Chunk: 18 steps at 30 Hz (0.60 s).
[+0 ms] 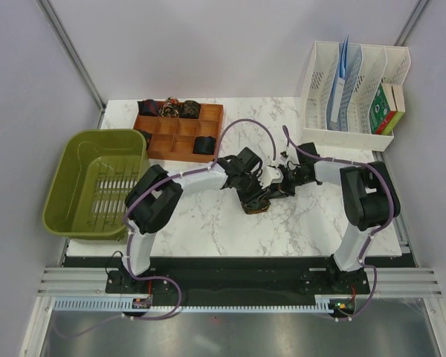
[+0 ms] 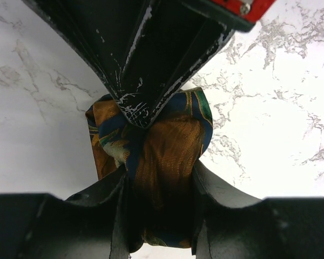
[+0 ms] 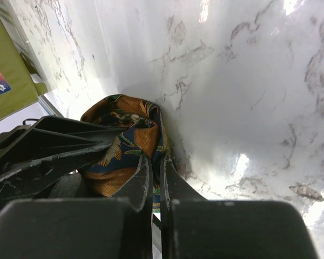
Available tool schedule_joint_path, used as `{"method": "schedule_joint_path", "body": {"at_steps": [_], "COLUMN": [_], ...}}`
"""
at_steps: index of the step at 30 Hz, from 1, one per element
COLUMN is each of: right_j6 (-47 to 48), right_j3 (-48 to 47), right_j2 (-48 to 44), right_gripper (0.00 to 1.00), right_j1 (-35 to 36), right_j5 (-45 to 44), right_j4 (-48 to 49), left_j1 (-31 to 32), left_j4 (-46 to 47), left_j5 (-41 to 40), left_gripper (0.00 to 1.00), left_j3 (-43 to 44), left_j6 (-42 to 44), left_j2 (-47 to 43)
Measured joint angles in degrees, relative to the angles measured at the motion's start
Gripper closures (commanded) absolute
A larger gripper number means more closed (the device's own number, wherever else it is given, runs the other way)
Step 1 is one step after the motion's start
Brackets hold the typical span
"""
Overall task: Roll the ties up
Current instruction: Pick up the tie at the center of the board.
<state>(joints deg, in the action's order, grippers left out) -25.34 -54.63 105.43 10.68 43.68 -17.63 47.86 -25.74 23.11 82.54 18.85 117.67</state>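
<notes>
Desk [image 1: 208, 234]: white marble-patterned top.
Basket [image 1: 73, 152]: olive-green plastic with a slotted floor, at the desk's left edge.
Tray [image 1: 171, 145]: brown wood, divided into compartments, far side, just beside the basket.
Rolled ties [image 1: 169, 109]: three dark rolls in the tray's far row, and two black rolls [image 1: 204, 145] in nearer compartments.
Organiser [image 1: 321, 82]: white and slotted, in the far right corner; it holds blue sheets [image 1: 345, 63].
Box [image 1: 385, 108]: green and red, at the organiser's right end.
Tie [image 1: 256, 207]: small brown bundle at mid-desk.
Left fingers [image 1: 250, 195]: at the tie, reaching in from the left.
Right fingers [image 1: 273, 192]: at the same tie, reaching in from the right; their grip is too small to judge.
Cables [image 1: 245, 123]: purple, looping above both arms.
</notes>
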Motion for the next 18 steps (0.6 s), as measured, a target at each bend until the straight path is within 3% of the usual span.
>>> {"method": "schedule_joint_path", "body": {"at_steps": [8,15,18], "right_j6": [-2.01,-3.74,-4.52], "right_j3": [-0.02,-0.92,-1.18], "right_j2": [-1.86,-3.61,-4.04], "right_gripper": [1.00,1.00,1.00], "right_j1": [0.15,0.13,0.07], "right_j5": [-1.79,-2.89,-3.69], "right_j4": [-1.07,-2.14,-2.16], "left_j1": [-1.22,-2.49,-3.91], "left_j4": [6.27,7.37,7.52], "left_j5": [2.82,2.62,2.64], "left_gripper": [0.49,0.04,0.00], "left_j3": [-4.63,-7.41,-9.14], "left_j6": [-1.79,-3.21,-4.09], "left_j2": [-2.19,-4.15,-5.90]}}
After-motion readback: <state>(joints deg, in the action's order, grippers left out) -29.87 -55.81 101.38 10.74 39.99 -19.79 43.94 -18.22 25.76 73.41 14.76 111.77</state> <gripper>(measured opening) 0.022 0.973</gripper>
